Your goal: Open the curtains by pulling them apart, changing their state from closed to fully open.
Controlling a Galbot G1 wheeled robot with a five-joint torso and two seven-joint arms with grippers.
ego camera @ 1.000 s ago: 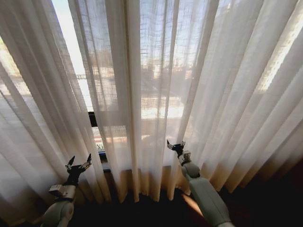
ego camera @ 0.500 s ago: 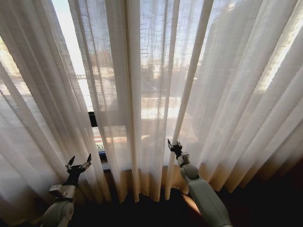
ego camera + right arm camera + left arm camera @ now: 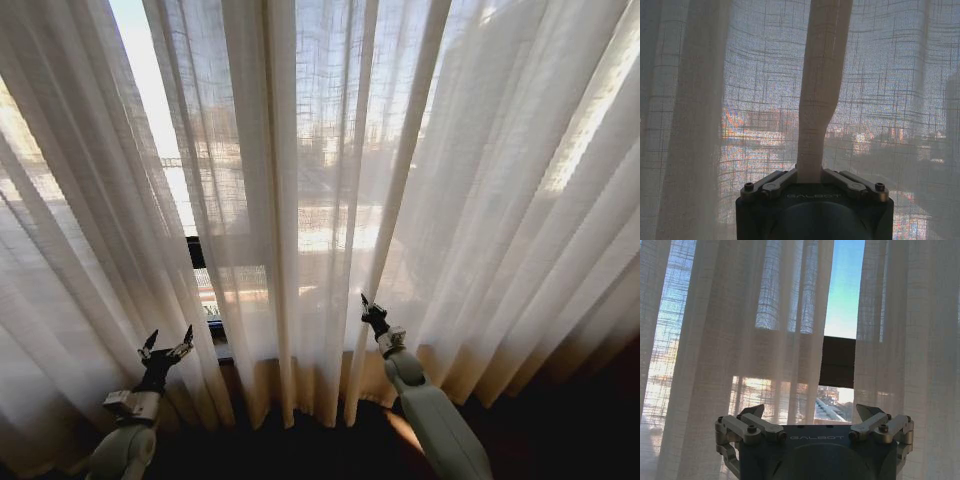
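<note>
The curtains (image 3: pixel 330 180) hang across the whole window in front of the robot, sheer cream fabric in long pleats reaching down to the dark floor (image 3: pixel 560 420). They are not fully shut: low on the robot's left there is a narrow gap (image 3: pixel 200 270) between two panels, and through it I can see bright sky, a dark band of window frame (image 3: pixel 838 361) and some buildings beyond. To the right of that gap the panels overlap and fan out toward the right edge, with no break in the cloth.

The right gripper (image 3: pixel 370 312) is raised near the middle of the window, pressed in against the fabric, its arm rising from the bottom edge. In the right wrist view its fingers (image 3: pixel 774 182) are drawn in on a single upright fold (image 3: pixel 821 85) of curtain, which runs up from between them.

The left gripper (image 3: pixel 166 345) stands low on the left, just beside the gap, its two fingers (image 3: pixel 753 420) spread wide apart and holding nothing, with cloth hanging close behind them.
</note>
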